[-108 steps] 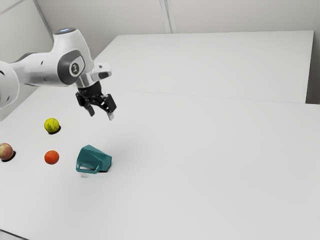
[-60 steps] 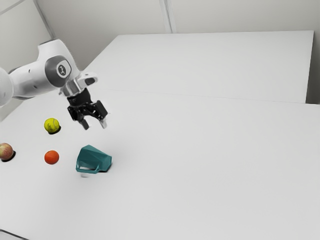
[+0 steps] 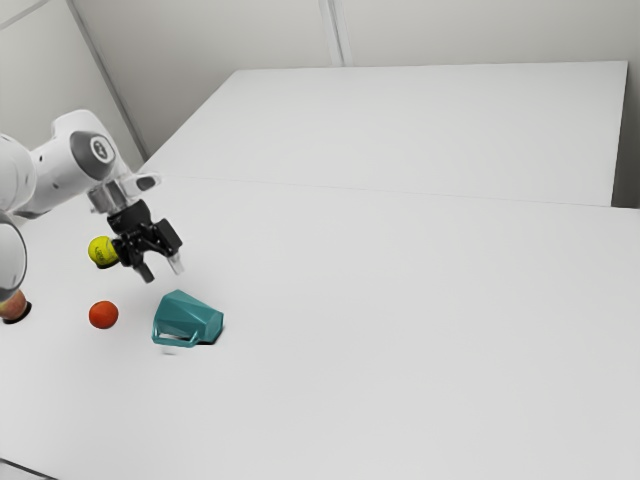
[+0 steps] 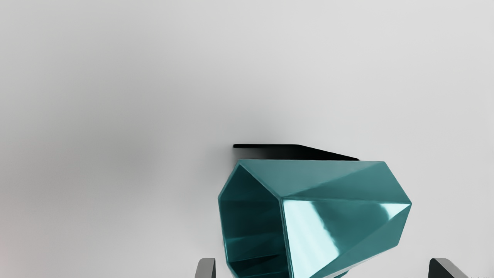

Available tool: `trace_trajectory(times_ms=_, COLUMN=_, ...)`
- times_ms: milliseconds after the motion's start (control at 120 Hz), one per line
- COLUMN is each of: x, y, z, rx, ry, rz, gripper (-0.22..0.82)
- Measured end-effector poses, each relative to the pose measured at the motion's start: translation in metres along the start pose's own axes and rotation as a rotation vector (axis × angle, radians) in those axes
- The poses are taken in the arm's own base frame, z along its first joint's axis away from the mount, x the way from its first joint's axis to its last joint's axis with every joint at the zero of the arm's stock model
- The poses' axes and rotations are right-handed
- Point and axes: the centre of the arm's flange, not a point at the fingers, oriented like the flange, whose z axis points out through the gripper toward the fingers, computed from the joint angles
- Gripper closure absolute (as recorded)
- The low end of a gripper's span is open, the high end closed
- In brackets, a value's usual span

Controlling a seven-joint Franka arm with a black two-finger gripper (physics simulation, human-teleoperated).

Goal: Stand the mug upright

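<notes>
One white table (image 3: 400, 330); one white Franka arm (image 3: 60, 180); one black claw (image 3: 163, 272) whose two fingers stand wide apart with nothing clamped; one faceted teal mug (image 3: 190, 318) on its side on the table, near the claw and lower, at its five o'clock in the exterior view, mouth toward nine, one handle toward seven; one round fruit (image 3: 14, 307), partly behind the arm, far out at the mug's nine o'clock; one yellow-green tennis ball (image 3: 101, 250) at the claw's ten; one orange-red ball (image 3: 103, 315) between fruit and mug, at the mug's nine.
</notes>
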Motion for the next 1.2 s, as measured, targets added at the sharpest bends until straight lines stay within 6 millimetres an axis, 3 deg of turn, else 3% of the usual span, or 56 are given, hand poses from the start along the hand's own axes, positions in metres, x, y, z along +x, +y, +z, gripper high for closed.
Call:
trace_trajectory(times_ms=358, x=-0.016, y=-0.028, z=0.032, rx=-0.204, ry=0.024, rz=-0.107, gripper=0.00)
trace_trajectory(times_ms=667, x=-0.020, y=-0.030, z=0.058, rx=-0.339, ry=0.044, rz=-0.186, gripper=0.01)
trace_trajectory(times_ms=925, x=-0.027, y=-0.042, z=0.060, rx=-0.384, ry=0.066, rz=-0.232, gripper=0.44)
trace_trajectory(times_ms=1200, x=-0.027, y=-0.037, z=0.055, rx=-0.409, ry=0.079, rz=-0.219, gripper=0.67)
